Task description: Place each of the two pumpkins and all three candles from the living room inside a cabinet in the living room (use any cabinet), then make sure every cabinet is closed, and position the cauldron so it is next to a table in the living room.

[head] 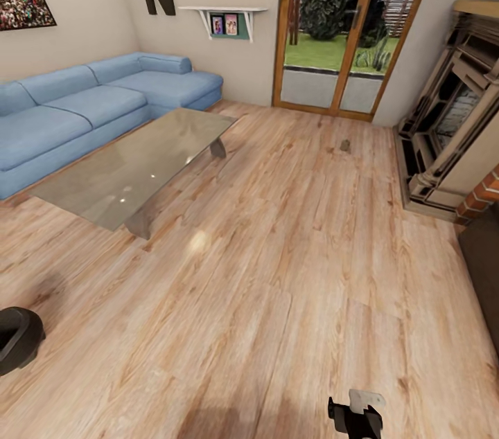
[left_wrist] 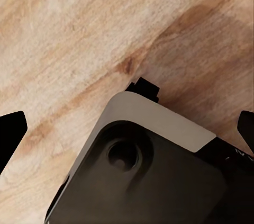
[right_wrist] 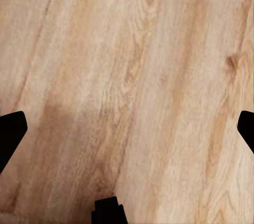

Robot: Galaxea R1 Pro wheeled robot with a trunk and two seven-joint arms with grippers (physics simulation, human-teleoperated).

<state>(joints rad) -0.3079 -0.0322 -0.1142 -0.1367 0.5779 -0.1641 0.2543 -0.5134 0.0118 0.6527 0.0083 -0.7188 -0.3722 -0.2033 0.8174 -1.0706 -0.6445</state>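
Right gripper [head: 355, 418] seen at bottom edge – fingers spread apart, plank wood floor [head: 277, 273] mid-frame, glass table [head: 132, 169] left of centre, blue sofa [head: 83, 106] upper left, black cauldron [head: 17, 338] cut off at lower left.

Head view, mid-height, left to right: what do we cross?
Blue sofa → glass-topped table → bare wood floor → fireplace.

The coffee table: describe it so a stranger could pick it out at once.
Start at the long blue corner sofa along the wall. On the wooden floor just in front of it stands the coffee table. It is low, with a large greyish see-through glass top on slanted grey legs, unlike the soft sofa beside it.
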